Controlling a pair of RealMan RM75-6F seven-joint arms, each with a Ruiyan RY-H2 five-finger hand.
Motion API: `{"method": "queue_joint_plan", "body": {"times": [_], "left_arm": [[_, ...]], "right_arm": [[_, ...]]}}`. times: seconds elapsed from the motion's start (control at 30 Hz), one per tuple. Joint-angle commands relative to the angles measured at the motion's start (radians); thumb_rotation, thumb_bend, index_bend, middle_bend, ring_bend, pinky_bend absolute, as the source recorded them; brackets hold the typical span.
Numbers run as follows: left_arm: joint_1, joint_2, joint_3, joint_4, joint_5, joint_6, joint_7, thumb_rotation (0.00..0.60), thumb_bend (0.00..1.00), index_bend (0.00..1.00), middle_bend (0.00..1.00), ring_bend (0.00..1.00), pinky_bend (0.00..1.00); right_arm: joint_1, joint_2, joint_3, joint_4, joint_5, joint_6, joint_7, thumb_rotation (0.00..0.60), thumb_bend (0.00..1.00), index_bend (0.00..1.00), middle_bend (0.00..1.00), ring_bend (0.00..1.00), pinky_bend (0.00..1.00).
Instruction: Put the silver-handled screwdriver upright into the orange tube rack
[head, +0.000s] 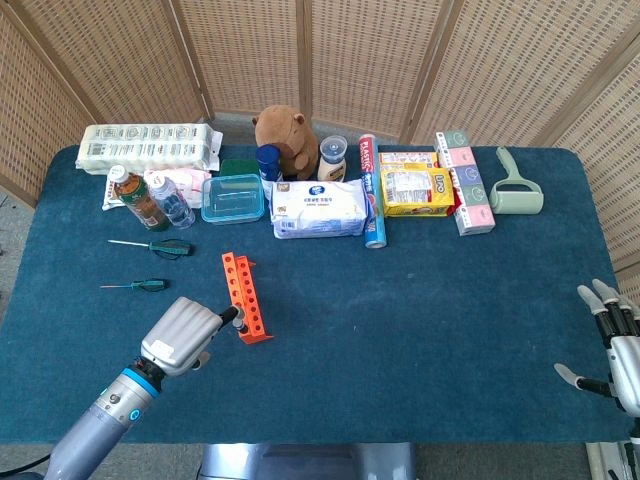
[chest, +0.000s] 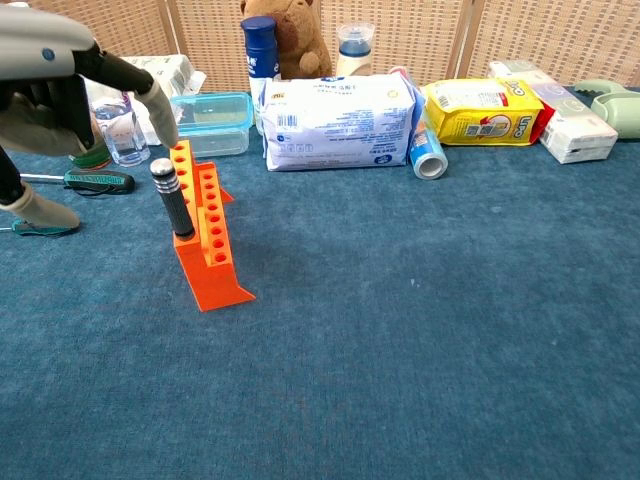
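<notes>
On our blue bench (head: 420, 300), one silver-handled screwdriver (chest: 172, 198) stands in one orange tube rack (chest: 205, 235); at its 9 o'clock our left robot hand (chest: 55, 90) is spread and holds nothing, right robot hand (head: 612, 345) likewise.

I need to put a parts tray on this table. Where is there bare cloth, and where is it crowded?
The widest bare stretch is the blue cloth right of the orange tube rack, from the white wipes pack and yellow packet to the near edge. The back row is crowded. The left is tight: two green-handled screwdrivers and the left hand.

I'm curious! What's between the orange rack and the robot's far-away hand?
Only bare blue table between the orange rack and right hand, seen from the head view.
</notes>
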Motion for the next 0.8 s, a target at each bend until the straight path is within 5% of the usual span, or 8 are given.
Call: {"method": "queue_joint_plan", "body": {"times": [0.03, 0.13, 0.23, 0.3, 0.37, 0.47, 0.57, 0.8], "left_arm": [[0.009, 0.011, -0.005, -0.001, 0.026, 0.007, -0.023, 0.6, 0.17, 0.3, 0.95, 0.95, 1.0], [0.03, 0.028, -0.01, -0.001, 0.1, 0.021, -0.078, 0.6, 0.17, 0.3, 0.91, 0.93, 1.0], [0.056, 0.048, -0.003, 0.004, 0.175, 0.038, -0.121, 0.6, 0.17, 0.3, 0.77, 0.83, 0.95], [0.084, 0.071, 0.01, 0.011, 0.229, 0.057, -0.153, 0.6, 0.17, 0.24, 0.57, 0.66, 0.85], [0.108, 0.092, 0.022, 0.022, 0.266, 0.073, -0.176, 0.6, 0.16, 0.1, 0.29, 0.39, 0.67], [0.152, 0.122, 0.041, 0.054, 0.323, 0.112, -0.216, 0.6, 0.14, 0.0, 0.06, 0.13, 0.48], [0.215, 0.155, 0.061, 0.134, 0.406, 0.177, -0.301, 0.6, 0.12, 0.0, 0.0, 0.03, 0.38], [0.346, 0.167, 0.09, 0.35, 0.502, 0.339, -0.473, 0.6, 0.11, 0.0, 0.0, 0.0, 0.23]], "right_arm": [[0.0, 0.0, 0.0, 0.0, 0.0, 0.0, 0.0, 0.6, 0.0, 0.04, 0.0, 0.0, 0.0], [0.001, -0.001, -0.001, 0.0, -0.002, -0.002, -0.004, 0.6, 0.0, 0.04, 0.0, 0.0, 0.0], [0.001, -0.003, -0.002, 0.0, -0.004, -0.001, -0.008, 0.6, 0.0, 0.04, 0.0, 0.0, 0.0], [0.001, -0.004, -0.002, 0.0, -0.004, -0.001, -0.01, 0.6, 0.0, 0.04, 0.0, 0.0, 0.0], [0.001, -0.004, -0.002, -0.001, -0.003, -0.002, -0.012, 0.6, 0.0, 0.04, 0.0, 0.0, 0.0], [0.001, -0.005, -0.003, -0.001, -0.004, -0.002, -0.016, 0.6, 0.0, 0.04, 0.0, 0.0, 0.0], [0.001, -0.008, -0.003, -0.002, -0.005, -0.001, -0.023, 0.6, 0.0, 0.04, 0.0, 0.0, 0.0], [0.002, -0.015, -0.003, -0.006, -0.001, -0.003, -0.044, 0.6, 0.0, 0.04, 0.0, 0.0, 0.0]]}}
